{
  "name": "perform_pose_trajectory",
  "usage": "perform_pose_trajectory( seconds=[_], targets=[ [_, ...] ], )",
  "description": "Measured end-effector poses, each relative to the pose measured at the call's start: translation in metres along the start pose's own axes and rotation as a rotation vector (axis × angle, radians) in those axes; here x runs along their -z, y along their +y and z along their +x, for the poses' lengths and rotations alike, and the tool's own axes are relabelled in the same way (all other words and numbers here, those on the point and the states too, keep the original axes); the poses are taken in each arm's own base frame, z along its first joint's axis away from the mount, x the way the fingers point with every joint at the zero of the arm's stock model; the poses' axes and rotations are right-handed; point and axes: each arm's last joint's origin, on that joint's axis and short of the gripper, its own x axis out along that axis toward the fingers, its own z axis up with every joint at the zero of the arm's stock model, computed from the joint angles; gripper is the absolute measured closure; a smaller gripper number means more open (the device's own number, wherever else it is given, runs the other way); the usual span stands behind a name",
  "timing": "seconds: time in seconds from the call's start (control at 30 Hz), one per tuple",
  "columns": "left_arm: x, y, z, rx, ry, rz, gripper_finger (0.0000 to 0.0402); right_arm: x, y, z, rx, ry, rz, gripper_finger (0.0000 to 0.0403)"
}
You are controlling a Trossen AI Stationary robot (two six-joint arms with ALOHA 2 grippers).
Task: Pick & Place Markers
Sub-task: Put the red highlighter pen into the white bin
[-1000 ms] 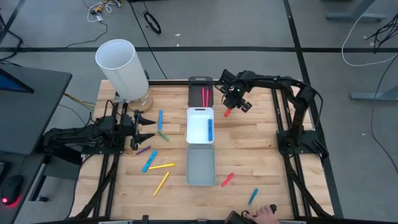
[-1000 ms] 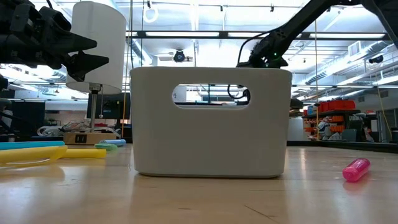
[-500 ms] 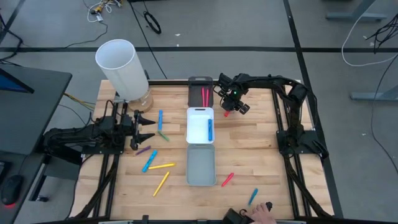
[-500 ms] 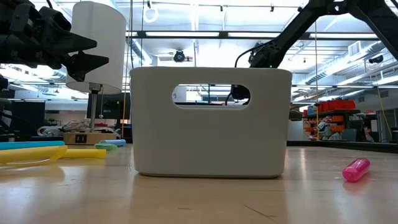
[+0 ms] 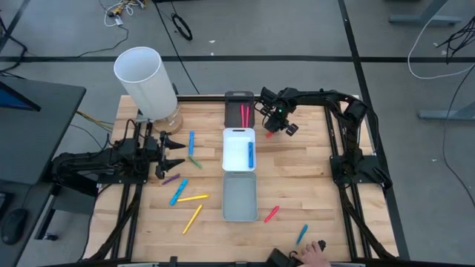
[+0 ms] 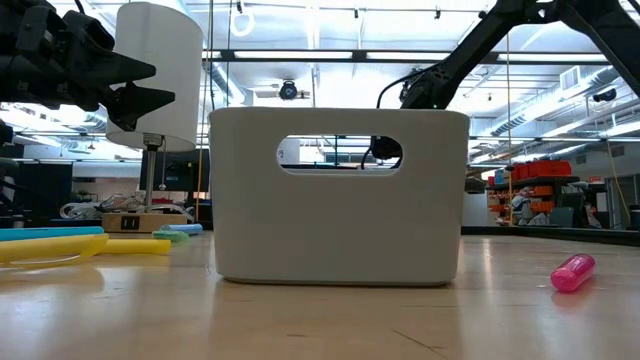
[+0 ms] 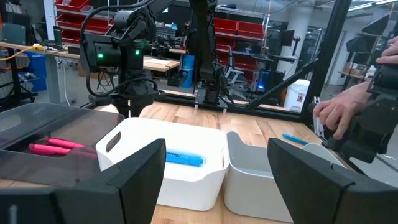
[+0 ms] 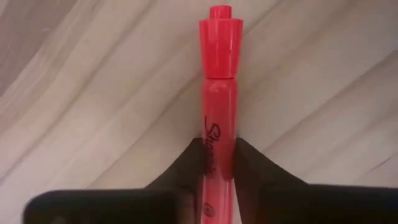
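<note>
A red marker (image 8: 219,93) lies on the wooden table just right of the black tray (image 5: 239,100). My right gripper (image 8: 219,168) points down over it and is shut on it. In the high view my right gripper (image 5: 272,130) covers most of it. My left gripper (image 5: 177,151) stands open and level at the table's left side and touches nothing. Other markers lie loose on the table: blue (image 5: 191,142), green (image 5: 194,161), purple (image 5: 171,179), yellow (image 5: 191,198), red (image 5: 272,214). Two red markers (image 5: 243,115) lie in the black tray, and a blue one (image 5: 251,153) in the white tray (image 5: 236,141). My right gripper pinches the red marker's barrel (image 8: 217,140) between its two fingers (image 8: 186,165), at the printed lettering below the cap. The fingers come from above, pointing down, one on each long side. The marker lies flat on the wood.
A grey tray (image 5: 239,196) stands in line behind the white one toward the near edge. A tall white cylinder (image 5: 145,81) stands at the far left corner. A person's hand (image 5: 315,252) is at the near edge by a blue marker (image 5: 302,234).
My right gripper has come down onto the red marker beside the black tray, which now shows less in the high view. In the low view the gripper has sunk behind the grey tray. The marker has stayed where it was.
</note>
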Motion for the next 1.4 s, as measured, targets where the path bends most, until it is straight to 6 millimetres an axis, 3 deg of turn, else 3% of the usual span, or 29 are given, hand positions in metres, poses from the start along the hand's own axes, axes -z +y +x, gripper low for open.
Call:
perform_pose_trajectory(
  seconds=[0.27,0.43,0.67,1.07,1.4],
  targets=[
    [0.0,0.0,0.0,0.0,0.0,0.0,0.0113,0.0,0.0,0.0,-0.003,0.002,0.018,0.034],
    [0.0,0.0,0.0,0.0,0.001,0.0,0.0113,0.001,0.003,-0.005,-0.01,0.02,0.175,0.0342],
    [0.0,0.0,0.0,0.0,0.0,0.0,0.0113,0.001,0.017,-0.027,-0.039,0.061,0.423,0.0348],
    [0.0,0.0,0.0,0.0,0.0,0.0,0.0113,-0.021,0.039,-0.071,0.015,0.033,0.77,0.035],
    [0.0,0.0,0.0,0.0,0.0,0.0,0.0113,-0.04,0.059,-0.101,0.064,-0.023,1.225,0.035]
  ],
)
